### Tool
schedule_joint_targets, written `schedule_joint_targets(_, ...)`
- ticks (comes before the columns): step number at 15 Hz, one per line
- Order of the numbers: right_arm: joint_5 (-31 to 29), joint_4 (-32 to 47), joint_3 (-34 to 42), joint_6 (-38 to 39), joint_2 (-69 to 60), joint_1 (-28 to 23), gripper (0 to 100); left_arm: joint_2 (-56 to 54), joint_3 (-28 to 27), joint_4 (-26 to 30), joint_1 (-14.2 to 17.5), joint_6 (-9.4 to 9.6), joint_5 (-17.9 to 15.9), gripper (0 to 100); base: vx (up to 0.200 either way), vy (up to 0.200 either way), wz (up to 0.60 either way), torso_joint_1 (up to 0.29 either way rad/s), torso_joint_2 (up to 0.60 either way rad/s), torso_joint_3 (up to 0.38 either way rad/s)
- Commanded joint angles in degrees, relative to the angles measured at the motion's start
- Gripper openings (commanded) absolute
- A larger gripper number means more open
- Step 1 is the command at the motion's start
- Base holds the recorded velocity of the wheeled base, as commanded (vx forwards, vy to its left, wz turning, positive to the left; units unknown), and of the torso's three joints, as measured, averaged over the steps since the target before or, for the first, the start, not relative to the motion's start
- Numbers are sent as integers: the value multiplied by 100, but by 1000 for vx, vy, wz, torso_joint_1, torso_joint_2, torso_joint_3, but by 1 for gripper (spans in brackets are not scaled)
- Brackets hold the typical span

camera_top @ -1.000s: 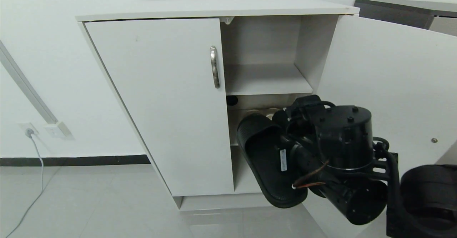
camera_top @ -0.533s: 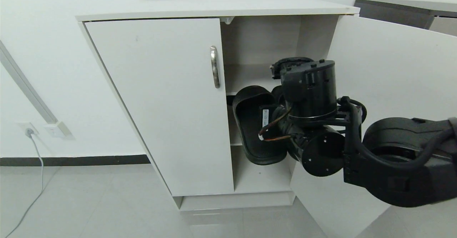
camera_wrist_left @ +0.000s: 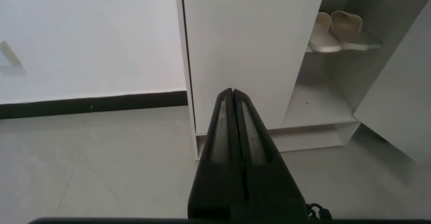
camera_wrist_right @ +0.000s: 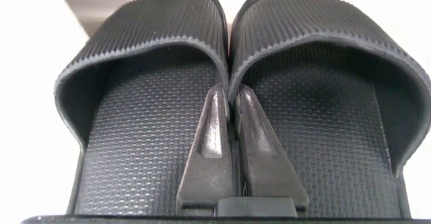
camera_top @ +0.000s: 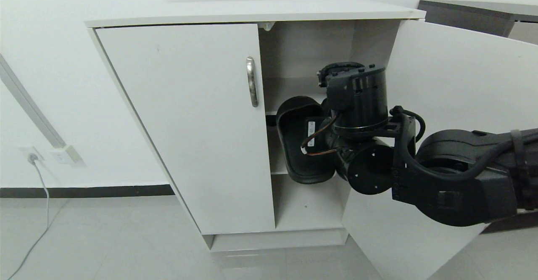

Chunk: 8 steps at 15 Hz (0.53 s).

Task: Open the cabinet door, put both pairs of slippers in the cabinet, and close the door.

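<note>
A white cabinet (camera_top: 252,13) stands with its left door (camera_top: 185,124) closed and its right door (camera_top: 454,99) swung wide open. My right gripper (camera_wrist_right: 234,96) is shut on the inner edges of a pair of black slippers (camera_wrist_right: 161,116), held side by side. In the head view the black slippers (camera_top: 300,145) hang soles inward in the open right half, level with the middle shelf. A beige pair of slippers (camera_wrist_left: 337,30) lies on that shelf inside. My left gripper (camera_wrist_left: 232,95) is shut on nothing, low over the floor in front of the cabinet.
A metal handle (camera_top: 251,81) runs down the closed door's edge. The upper shelf (camera_top: 294,91) and the bottom compartment (camera_top: 307,204) lie above and below the slippers. A wall socket with a cable (camera_top: 30,158) is at the left. A dark desk (camera_top: 475,11) stands behind the open door.
My right arm has lifted the black slippers from near the cabinet's base to middle-shelf height and carried them into the opening. The head view has shifted slightly.
</note>
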Motion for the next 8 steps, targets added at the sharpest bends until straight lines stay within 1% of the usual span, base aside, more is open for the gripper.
schedule_joint_targets(1,2,7,-103,-10,39,-46,0,-2,2,4,1,0,-2,0,200,0,0,-2,2,7)
schedule_joint_targets(6,2,7,-130,-54,48,-64,0,-2,2,-5,1,0,-2,0,200,0,0,4,1,3)
schedule_joint_targets(8,2,-2,-130,-54,83,-73,0,-2,2,-5,1,0,-2,0,0,0,0,0,0,0)
